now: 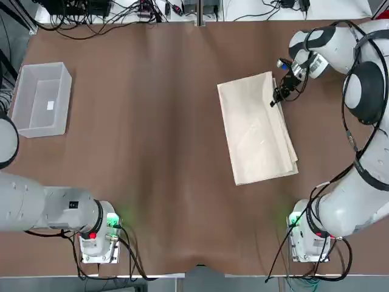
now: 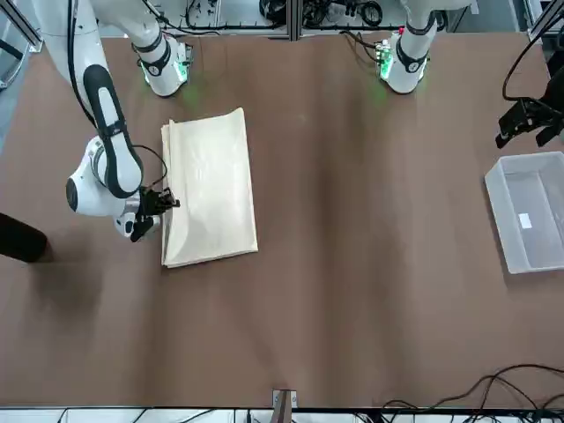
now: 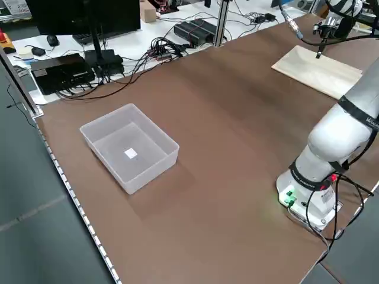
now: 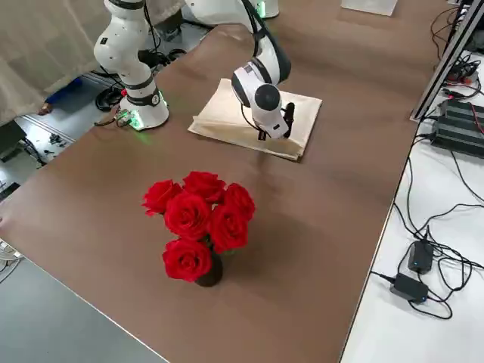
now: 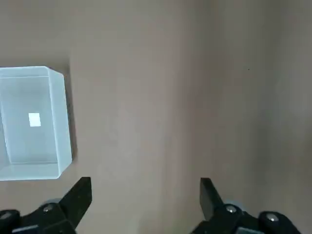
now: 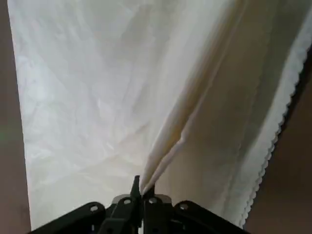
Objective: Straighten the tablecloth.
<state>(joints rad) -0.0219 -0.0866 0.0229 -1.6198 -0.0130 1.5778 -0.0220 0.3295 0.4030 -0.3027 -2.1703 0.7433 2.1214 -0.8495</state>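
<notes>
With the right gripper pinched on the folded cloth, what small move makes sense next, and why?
Probably lift slightly and draw the pinched layer outward. The right gripper is shut on an upper edge of the tablecloth, which lies folded in layers on the brown table. The left gripper hangs open, away from it.

Right arm is stretched way out over the far right part of the table, elbow bent, with the right gripper (image 1: 278, 97) pointing down and its fingers (image 6: 138, 187) pinched fully together on the tablecloth (image 1: 256, 128). Left arm is just parked leaning out to the side of its base, left gripper (image 5: 145, 197) hanging with fingers spread wide, holding nothing.
</notes>
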